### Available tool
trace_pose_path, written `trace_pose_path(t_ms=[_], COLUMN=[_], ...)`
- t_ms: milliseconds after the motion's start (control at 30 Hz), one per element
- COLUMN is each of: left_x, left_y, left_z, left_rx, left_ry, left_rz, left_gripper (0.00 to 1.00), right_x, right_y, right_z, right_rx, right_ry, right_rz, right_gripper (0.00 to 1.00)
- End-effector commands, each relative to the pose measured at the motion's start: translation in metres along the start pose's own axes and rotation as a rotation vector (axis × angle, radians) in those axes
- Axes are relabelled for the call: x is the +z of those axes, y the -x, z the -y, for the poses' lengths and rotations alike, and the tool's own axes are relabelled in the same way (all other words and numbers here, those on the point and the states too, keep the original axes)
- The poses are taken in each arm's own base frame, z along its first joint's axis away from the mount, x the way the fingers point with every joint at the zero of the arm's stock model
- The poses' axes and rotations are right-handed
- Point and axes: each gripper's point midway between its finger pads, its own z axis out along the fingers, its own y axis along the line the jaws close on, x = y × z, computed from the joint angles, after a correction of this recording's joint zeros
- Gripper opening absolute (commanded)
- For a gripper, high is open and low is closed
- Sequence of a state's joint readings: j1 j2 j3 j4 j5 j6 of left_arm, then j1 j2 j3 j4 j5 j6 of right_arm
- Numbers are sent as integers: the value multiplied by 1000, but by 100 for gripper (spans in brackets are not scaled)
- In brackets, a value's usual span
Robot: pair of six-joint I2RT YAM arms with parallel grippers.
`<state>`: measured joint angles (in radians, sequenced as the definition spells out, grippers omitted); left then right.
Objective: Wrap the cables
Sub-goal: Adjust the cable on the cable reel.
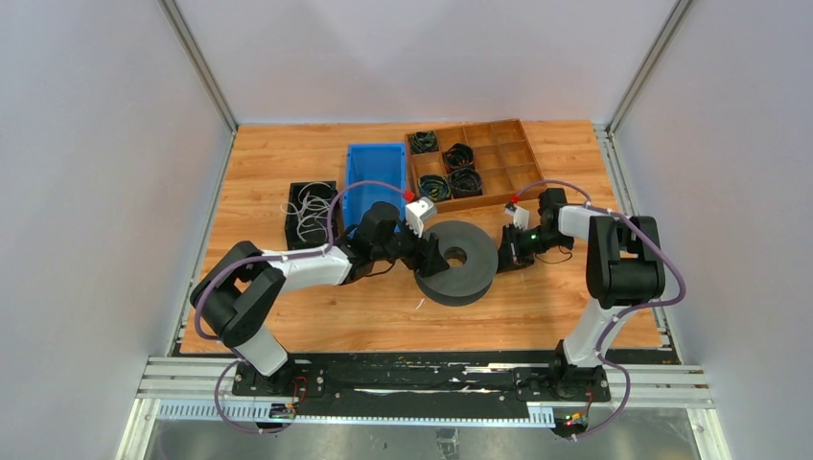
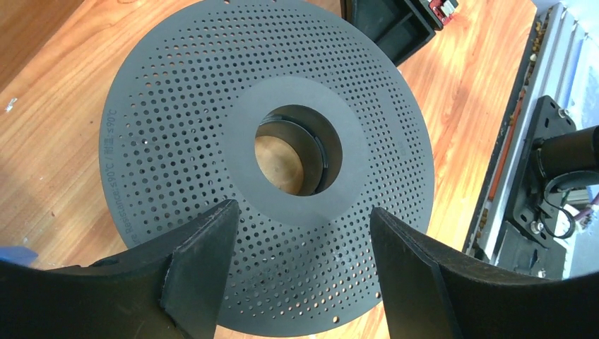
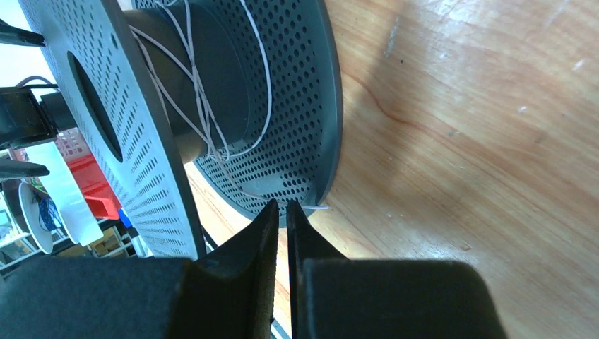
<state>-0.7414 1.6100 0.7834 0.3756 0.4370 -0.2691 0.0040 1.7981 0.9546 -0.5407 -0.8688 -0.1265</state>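
A grey perforated spool (image 1: 456, 261) lies flat in the middle of the table. Thin whitish cable (image 3: 201, 99) is wound loosely round the spool's hub between its two flanges (image 3: 297, 106). My right gripper (image 3: 281, 203) is at the spool's right rim (image 1: 505, 251), its jaws closed to a narrow slit. The cable's loose end (image 3: 314, 207) crosses the fingertips and sticks out to the right. My left gripper (image 2: 302, 205) stands open over the near part of the top flange (image 2: 176, 127), at the spool's left side (image 1: 429, 257), holding nothing.
A black bin (image 1: 312, 213) with more loose whitish cables stands at the left. Behind the spool are a blue bin (image 1: 372, 187) and a wooden compartment tray (image 1: 499, 158) holding black coils. The table's metal rail runs along the near edge (image 1: 422, 383).
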Motion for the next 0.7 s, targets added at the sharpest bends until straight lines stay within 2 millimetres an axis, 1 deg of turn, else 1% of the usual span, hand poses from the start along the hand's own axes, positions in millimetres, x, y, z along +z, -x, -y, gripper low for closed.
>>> trace_pose_path(t_ms=[0,233,500,567,667], left_x=[6,10,10,10,10], left_y=[-15,-31,-37,-39,-41], left_z=[-10,-14,-19,-20,-21], left_rx=[27,24,31,33,33], left_ry=[49,89,127,134,137], left_rz=[-19,-49,-55,-58,-61], left_gripper=[73,72,72,72,72], right_x=[8,15,20,20,13], right_y=[-5,-9,-10,-8,-4], right_z=[-9,-13,-16,-21,-24], right_rx=[-11,-19,7,5,0], right_ry=[38,48,81,103,124], right_rz=[-45,-75,-88,-79,-44], right_gripper=[8,8,7,7,7])
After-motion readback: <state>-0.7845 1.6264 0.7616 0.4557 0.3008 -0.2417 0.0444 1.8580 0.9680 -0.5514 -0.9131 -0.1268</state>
